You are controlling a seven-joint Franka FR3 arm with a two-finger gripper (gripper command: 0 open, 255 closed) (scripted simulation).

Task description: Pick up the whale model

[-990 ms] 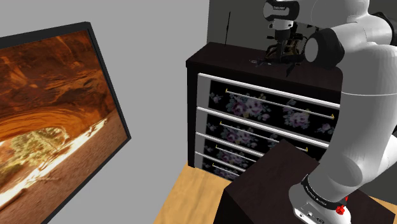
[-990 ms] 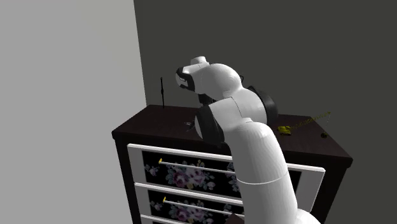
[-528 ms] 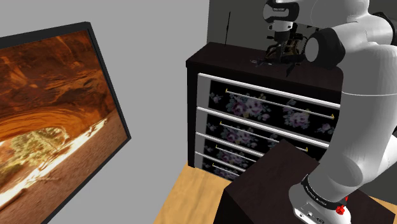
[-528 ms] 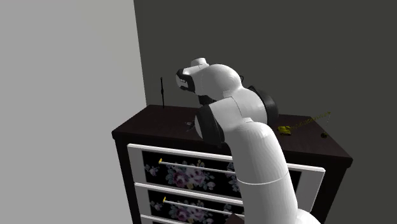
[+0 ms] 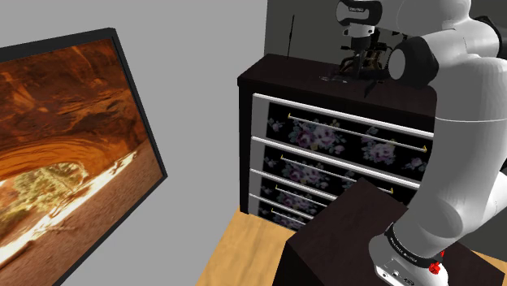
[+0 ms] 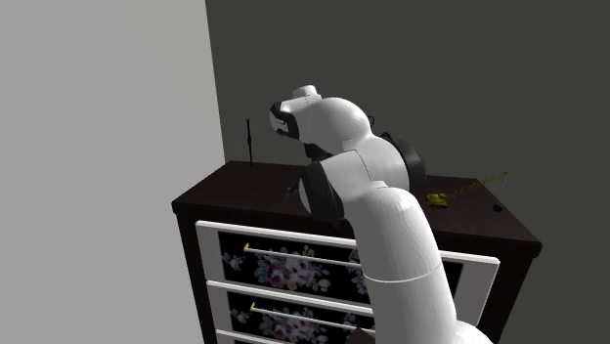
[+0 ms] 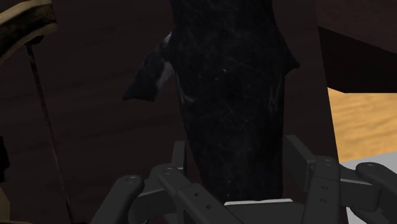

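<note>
The whale model (image 7: pixel 229 95) is a black, glossy, long body with a side fin. It runs out from between my gripper's (image 7: pixel 232 188) fingers (image 7: pixel 308 168), which are shut on its narrower end. In the shoulder view the gripper (image 5: pixel 357 67) points down at the dark dresser top (image 5: pixel 276 77), near its front edge. The second exterior view has the white arm in front of the hand, so the whale is hidden there.
The dresser (image 5: pixel 341 146) has flower-patterned drawers. A thin black rod (image 6: pixel 249 142) stands at the dresser's back corner. A yellow toy (image 6: pixel 440 198) lies toward the second exterior view's right. A large framed canyon picture (image 5: pixel 65 154) fills the shoulder view's left. The stand (image 5: pixel 341 236) sits below.
The fingers have closed from wide apart onto the whale. The arm has hardly moved.
</note>
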